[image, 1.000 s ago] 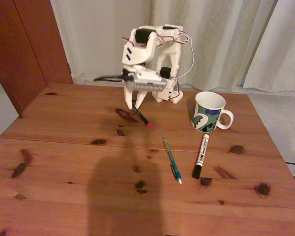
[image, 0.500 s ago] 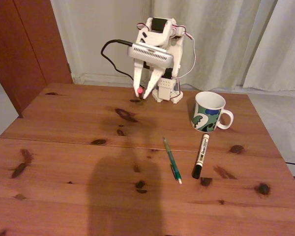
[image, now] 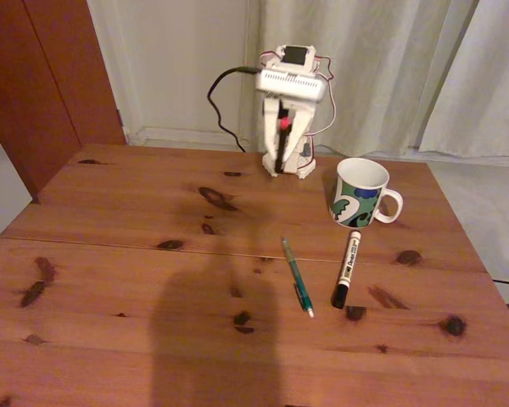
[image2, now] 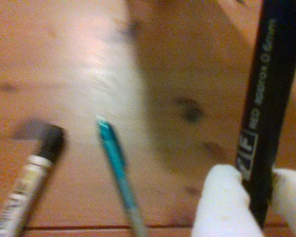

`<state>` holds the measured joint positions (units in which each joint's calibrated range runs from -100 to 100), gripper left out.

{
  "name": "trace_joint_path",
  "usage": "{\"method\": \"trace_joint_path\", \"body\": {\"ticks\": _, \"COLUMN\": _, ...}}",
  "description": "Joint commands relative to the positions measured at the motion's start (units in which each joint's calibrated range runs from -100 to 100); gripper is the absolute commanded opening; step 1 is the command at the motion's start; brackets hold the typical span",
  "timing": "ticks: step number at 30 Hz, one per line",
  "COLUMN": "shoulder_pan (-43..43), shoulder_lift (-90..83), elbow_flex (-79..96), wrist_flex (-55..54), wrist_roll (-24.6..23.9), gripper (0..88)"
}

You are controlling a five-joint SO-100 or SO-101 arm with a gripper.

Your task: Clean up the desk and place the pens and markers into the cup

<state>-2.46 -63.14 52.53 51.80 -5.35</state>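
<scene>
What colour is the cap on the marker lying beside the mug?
Black, clearest in the fixed view: marker, next to the mug.

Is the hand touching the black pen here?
Touching. In the wrist view the hand has its two white fingertips pressed on both sides of the black pen, no gap showing.
</scene>
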Motion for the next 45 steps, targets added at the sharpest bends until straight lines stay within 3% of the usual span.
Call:
{"method": "trace_joint_path", "body": {"ticks": 1, "shoulder_pan": -5.79, "shoulder_lift": -3.43, "elbow_flex": -0.23, "wrist_flex": -1.7, "wrist_roll": -0.78, "gripper": 0.6}}
{"method": "trace_joint_path", "body": {"ticks": 17, "shoulder_pan": -27.26, "shoulder_lift": -7.74, "elbow_flex": 0.49, "wrist_flex": -1.61, "wrist_roll": -1.2, "gripper": 0.5}}
{"method": "trace_joint_path", "body": {"ticks": 26, "shoulder_pan": -31.2, "shoulder_lift": -7.74, "elbow_flex": 0.76, "wrist_flex": -1.61, "wrist_roll": -4.6, "gripper": 0.5}}
{"method": "trace_joint_path", "body": {"ticks": 45, "shoulder_pan": -32.97, "shoulder_lift": -22.14, "elbow_flex": 19.79, "wrist_flex": -1.7, "wrist_roll": -4.34, "gripper": 0.6}}
